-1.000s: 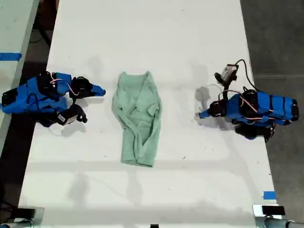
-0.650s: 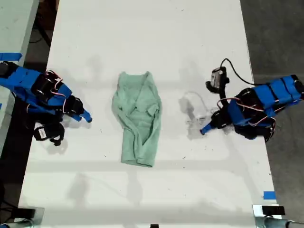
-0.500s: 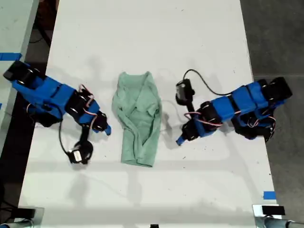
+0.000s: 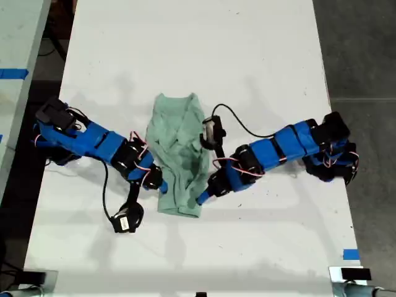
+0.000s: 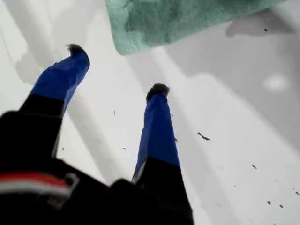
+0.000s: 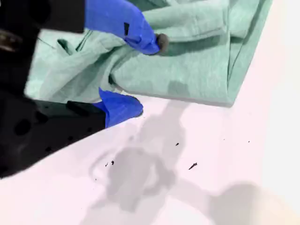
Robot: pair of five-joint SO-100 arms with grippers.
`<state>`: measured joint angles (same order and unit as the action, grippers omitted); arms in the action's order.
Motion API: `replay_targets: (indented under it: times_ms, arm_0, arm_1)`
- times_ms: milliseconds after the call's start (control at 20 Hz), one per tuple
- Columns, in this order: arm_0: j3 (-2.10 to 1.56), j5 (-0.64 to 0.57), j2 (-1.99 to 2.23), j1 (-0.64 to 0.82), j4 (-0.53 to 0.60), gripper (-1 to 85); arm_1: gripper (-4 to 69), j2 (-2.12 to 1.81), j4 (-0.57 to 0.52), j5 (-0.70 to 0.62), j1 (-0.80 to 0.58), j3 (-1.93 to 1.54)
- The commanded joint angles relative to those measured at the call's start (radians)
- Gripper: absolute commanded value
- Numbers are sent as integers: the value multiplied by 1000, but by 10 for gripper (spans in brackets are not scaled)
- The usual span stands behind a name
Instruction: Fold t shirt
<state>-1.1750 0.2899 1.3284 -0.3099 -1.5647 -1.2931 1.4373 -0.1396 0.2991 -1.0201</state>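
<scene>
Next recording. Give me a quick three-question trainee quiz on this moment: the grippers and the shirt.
1. True or false: my first gripper is shut on the shirt.
2. In the second wrist view, my second gripper is: A) shut on bare table; B) open, with one finger over the shirt's edge and the other on the table beside it; C) out of view.
3. Fill in: the shirt lies on a ____ table.

Key: 1 false, it is open over bare table, with the shirt ahead of its fingertips; 2 B; 3 white.
</scene>
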Motion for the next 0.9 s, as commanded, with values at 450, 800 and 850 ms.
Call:
replay_targets:
  times_ms: [450, 800, 850]
  arm_0:
    - [140, -18, -324, 17, 198, 8]
    - [169, -31, -314, -21, 247, -3]
    - [173, -37, -313, -25, 253, -3]
  arm_1:
    - [280, 181, -175, -26, 18, 104]
    - [282, 273, -275, -25, 17, 120]
    - [254, 285, -287, -21, 17, 120]
